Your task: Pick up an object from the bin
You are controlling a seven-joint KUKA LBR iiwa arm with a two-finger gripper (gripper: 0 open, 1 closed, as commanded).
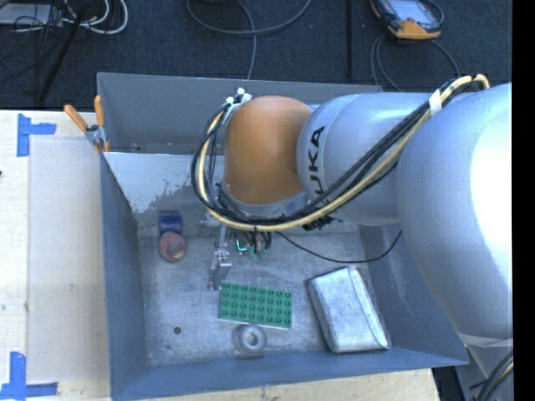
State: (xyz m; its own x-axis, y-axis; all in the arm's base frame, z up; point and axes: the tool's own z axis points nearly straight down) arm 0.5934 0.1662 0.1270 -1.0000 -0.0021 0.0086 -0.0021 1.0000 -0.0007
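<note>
Pincer (236, 253) is low over the bin floor, under the orange cover (263, 149) on the wrist. The cover and the black-and-yellow cables (199, 170) looped round it hide most of it. Can't tell whether it's open or closed. Nothing visibly held.

Directly under the pincer: bare grey floor of the bin (180, 303), no contact with any object that I can see.

Nearest object: green studded plate (256, 306), flat on the floor, just in front of the pincer on the near side of the bin, slightly to the view's right of it. Close, but apart from the pincer tip. That's the closest pick candidate.

Past the plate, further from the pincer on the same side: small grey ring (250, 338), lying flat, just beside the plate's near edge, close to the bin's front wall.

To the view's right of the pincer and nearer the front: grey rectangular block (347, 309), lying at an angle, close to the plate's right end, not touching it.

To the view's left of the pincer, about level with it: small blue piece (170, 222) with a reddish round thing (173, 246) touching it. Can't tell if that's one item or two. Well apart from the plate.

Arm (435, 165) comes in from the view's right.
</note>
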